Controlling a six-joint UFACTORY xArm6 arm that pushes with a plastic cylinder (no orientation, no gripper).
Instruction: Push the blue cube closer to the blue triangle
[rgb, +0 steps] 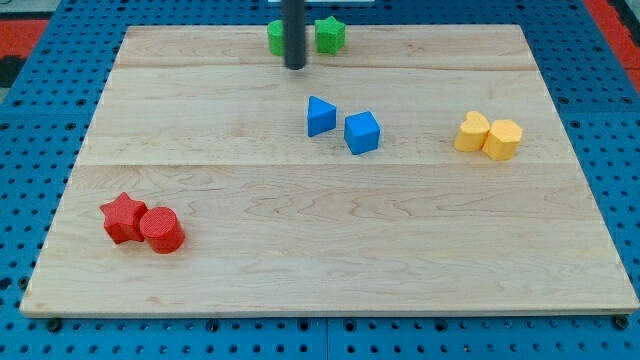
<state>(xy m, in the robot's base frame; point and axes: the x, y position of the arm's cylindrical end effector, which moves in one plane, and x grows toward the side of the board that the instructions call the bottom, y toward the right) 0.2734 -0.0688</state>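
Camera view shows a wooden board (330, 250) lying on a blue pegboard (60, 40). My tip (295, 66) stands on the board close to the view's top edge, a little left of the middle. It is a plain rod with no jaws, so it grasps nothing, and it touches no block as far as I can see.

Just behind the tip, toward the view's top, are two green blocks. One green block (276, 38) is partly hidden by the rod on its left side, but it looks like a cylinder. The other green block (331, 35) is on the rod's right and looks like a star.

Below the tip and slightly to the view's right is the blue triangle (320, 116). The blue cube (362, 132) is just beside the triangle, on its right and a bit lower; only a narrow gap seems to separate them. Both are apart from the tip.

Far to the tip's right, and lower, two yellow blocks (489, 134) sit touching each other; their shapes are not clear to me.

Far below the tip and to the view's left, a red star (123, 217) touches a red cylinder (161, 229).
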